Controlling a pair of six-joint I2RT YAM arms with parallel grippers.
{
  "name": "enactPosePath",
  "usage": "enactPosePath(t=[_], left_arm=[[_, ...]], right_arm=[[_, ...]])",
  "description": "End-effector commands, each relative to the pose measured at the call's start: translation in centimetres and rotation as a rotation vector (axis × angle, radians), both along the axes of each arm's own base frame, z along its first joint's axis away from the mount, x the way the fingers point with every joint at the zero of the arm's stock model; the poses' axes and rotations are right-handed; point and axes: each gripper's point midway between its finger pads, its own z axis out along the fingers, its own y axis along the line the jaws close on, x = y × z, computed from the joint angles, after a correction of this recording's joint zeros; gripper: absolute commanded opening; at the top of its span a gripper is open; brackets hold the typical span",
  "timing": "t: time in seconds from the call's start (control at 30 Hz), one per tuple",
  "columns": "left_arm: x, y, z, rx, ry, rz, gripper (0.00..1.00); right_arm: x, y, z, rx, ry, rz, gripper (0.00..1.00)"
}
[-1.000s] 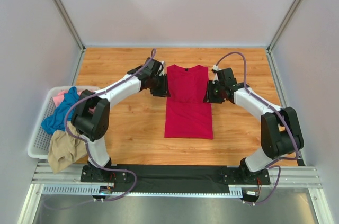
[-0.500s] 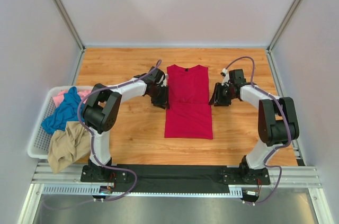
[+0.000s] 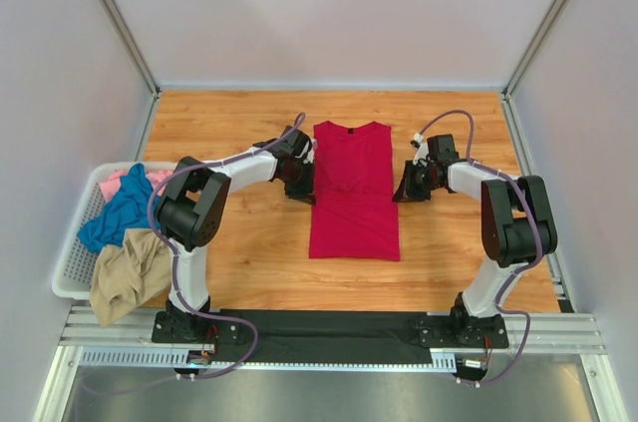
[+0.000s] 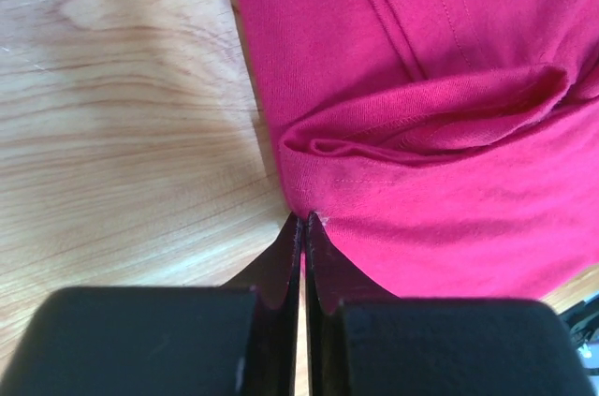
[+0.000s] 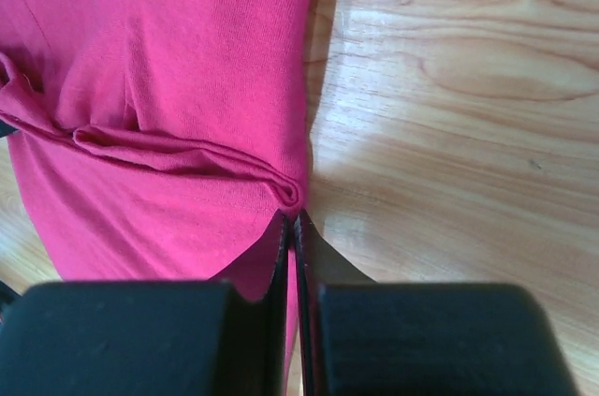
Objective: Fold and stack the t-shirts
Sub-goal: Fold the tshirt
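The crimson red t-shirt [image 3: 354,212] lies flat mid-table as a long narrow strip, collar and dark neck label at the far end, with a cross crease about halfway down. My left gripper [image 3: 303,188] is down at its left edge by that crease. In the left wrist view the jaws [image 4: 304,220] are shut on the edge of the red cloth [image 4: 449,181]. My right gripper [image 3: 405,190] is at the right edge, and in its wrist view the jaws [image 5: 291,218] are shut on the red cloth [image 5: 168,68] just below a small fold.
A white lattice basket [image 3: 70,267] stands at the table's left edge, holding a teal tee [image 3: 118,211] and a pink tee [image 3: 116,181]. A tan tee [image 3: 125,284] hangs over its near corner. Bare wood shows on both sides of the red shirt.
Both grippers have come down and a little nearer along the red shirt's side edges to the crease. The arms' elbows have dropped low. The shirt has hardly shifted.
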Motion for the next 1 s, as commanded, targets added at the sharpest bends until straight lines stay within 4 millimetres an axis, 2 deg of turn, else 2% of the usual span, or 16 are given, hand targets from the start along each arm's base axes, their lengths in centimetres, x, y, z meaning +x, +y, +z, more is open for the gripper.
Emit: enactPosePath(t=[0.0, 0.13, 0.17, 0.2, 0.23, 0.3, 0.37, 0.4, 0.47, 0.5, 0.57, 0.6, 0.67, 0.7, 0.8, 0.97], left_arm=[[1.1, 1.0, 0.6, 0.034, -0.048, 0.041, 0.00], [1.1, 0.9, 0.4, 0.038, -0.040, 0.044, 0.00], [1.0, 1.0, 0.4, 0.042, -0.035, 0.044, 0.01], [1.0, 1.1, 1.0, 0.043, -0.046, 0.048, 0.07], [1.1, 1.3, 1.4, 0.051, -0.053, 0.053, 0.21], [1.1, 2.5, 2.4, 0.101, -0.076, 0.076, 0.36], [0.8, 3.7, 3.1, 0.149, -0.087, 0.090, 0.39], [1.0, 4.4, 4.2, 0.172, -0.125, 0.113, 0.40], [0.2, 5.0, 4.6, 0.173, -0.127, 0.128, 0.42], [-1.2, 4.9, 4.8, 0.134, -0.109, 0.126, 0.42], [-2.1, 3.7, 5.2, 0.039, -0.122, 0.111, 0.44], [-4.5, 3.2, 4.8, -0.015, -0.080, 0.074, 0.45], [-5.8, 2.1, 4.6, -0.077, -0.070, 0.060, 0.45], [-7.7, 1.9, 3.8, -0.098, -0.027, 0.033, 0.45], [-9.5, 0.6, 3.2, -0.181, 0.025, 0.025, 0.46], [-11.8, 0.7, 1.1, -0.184, 0.075, 0.039, 0.46]], right_arm=[[1.3, 0.0, 0.5, -0.003, -0.071, -0.007, 0.01], [1.0, 0.0, 0.1, 0.000, -0.049, -0.015, 0.18], [1.1, 0.1, 0.7, 0.007, -0.055, -0.027, 0.28], [0.9, 0.1, 1.1, 0.012, -0.047, -0.038, 0.32], [0.8, 0.2, 1.6, 0.019, -0.043, -0.050, 0.36], [-0.2, 0.1, 2.7, 0.026, -0.003, -0.106, 0.50], [-1.8, -0.2, 2.7, 0.023, 0.051, -0.142, 0.58], [-2.8, -0.6, 3.2, 0.009, 0.072, -0.178, 0.59], [-5.0, -1.2, 2.3, -0.013, 0.129, -0.211, 0.62], [-5.8, -1.1, 2.8, -0.002, 0.129, -0.216, 0.62], [-7.3, -1.0, 2.7, 0.010, 0.152, -0.215, 0.63], [-8.8, -0.8, 1.9, 0.022, 0.188, -0.210, 0.63], [-10.0, -0.6, 1.9, 0.041, 0.196, -0.211, 0.64], [-11.0, -0.5, 1.3, 0.047, 0.219, -0.214, 0.63], [-12.1, 0.3, 1.4, 0.092, 0.225, -0.213, 0.63], [-14.5, 1.2, 0.2, 0.118, 0.267, -0.210, 0.61]])
